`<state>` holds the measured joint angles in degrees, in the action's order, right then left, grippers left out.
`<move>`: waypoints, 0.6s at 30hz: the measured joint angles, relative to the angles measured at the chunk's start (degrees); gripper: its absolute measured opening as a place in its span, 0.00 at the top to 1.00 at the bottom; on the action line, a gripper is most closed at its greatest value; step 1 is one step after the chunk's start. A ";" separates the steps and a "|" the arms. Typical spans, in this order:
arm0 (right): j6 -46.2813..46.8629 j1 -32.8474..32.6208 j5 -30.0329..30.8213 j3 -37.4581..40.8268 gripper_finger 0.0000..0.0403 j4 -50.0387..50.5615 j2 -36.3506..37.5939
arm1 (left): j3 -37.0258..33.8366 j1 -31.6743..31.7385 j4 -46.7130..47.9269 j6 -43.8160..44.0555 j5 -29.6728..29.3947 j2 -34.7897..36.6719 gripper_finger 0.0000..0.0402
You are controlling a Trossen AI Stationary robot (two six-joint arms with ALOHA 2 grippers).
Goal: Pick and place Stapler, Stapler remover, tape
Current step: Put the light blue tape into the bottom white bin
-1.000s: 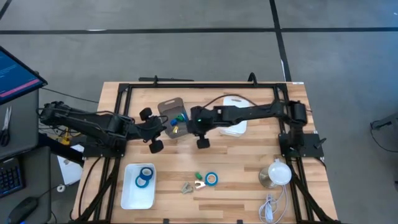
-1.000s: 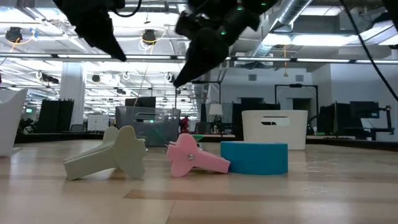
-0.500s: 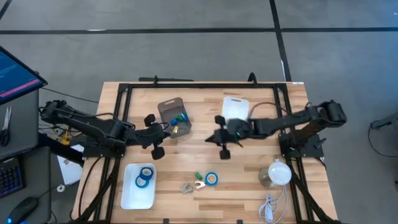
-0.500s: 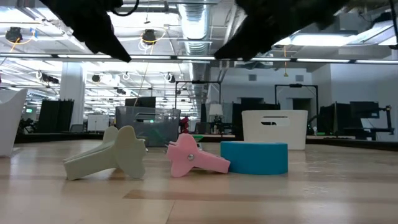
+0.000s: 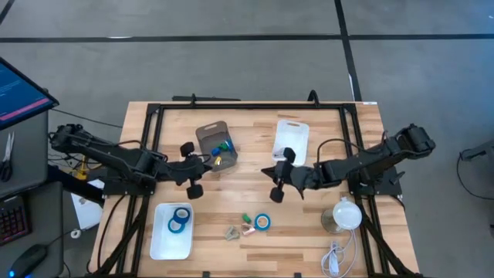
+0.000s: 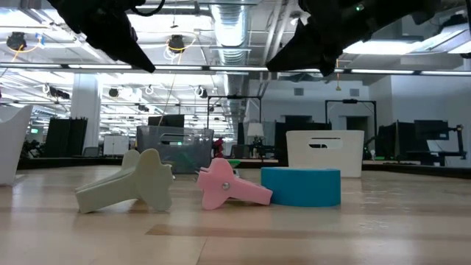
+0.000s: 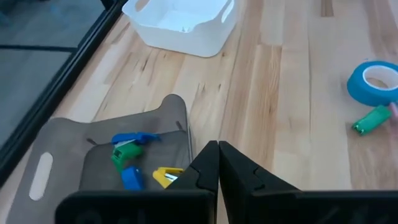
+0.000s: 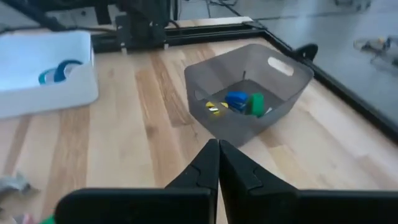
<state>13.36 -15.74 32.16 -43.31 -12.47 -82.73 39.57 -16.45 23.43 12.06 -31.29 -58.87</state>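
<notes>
Two tape rolls point(image 5: 181, 219), seemingly, overhead only

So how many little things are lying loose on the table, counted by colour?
Blue tape roll: 1
Pink staple remover: 1
Beige staple remover: 1
Green stapler: 1
Total: 4

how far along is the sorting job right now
Partly done: two tape rolls lie in the white tray, and small items sit in the grey bin. Nothing is in hand; both grippers, left and right, are shut and empty. One tape roll and nearby pieces remain on the table.
</notes>
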 joint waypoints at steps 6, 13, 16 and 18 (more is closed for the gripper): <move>14.44 -0.06 -6.59 -4.67 1.00 14.47 1.47 | 0.00 0.00 -0.61 1.83 0.00 0.00 1.00; 15.55 -3.06 -3.77 -11.93 1.00 27.75 1.41 | 0.00 0.00 -1.52 1.76 0.02 0.00 1.00; 19.02 -3.04 -3.59 -13.92 1.00 30.99 1.41 | 0.00 0.00 -1.59 1.76 0.02 0.00 1.00; 22.97 -2.68 -3.73 -15.31 1.00 34.67 1.41 | 0.00 0.00 -1.64 1.76 0.01 0.00 1.00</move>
<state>36.33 -18.42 28.43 -58.62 22.20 -81.32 39.57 -16.45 21.79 13.83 -31.28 -58.87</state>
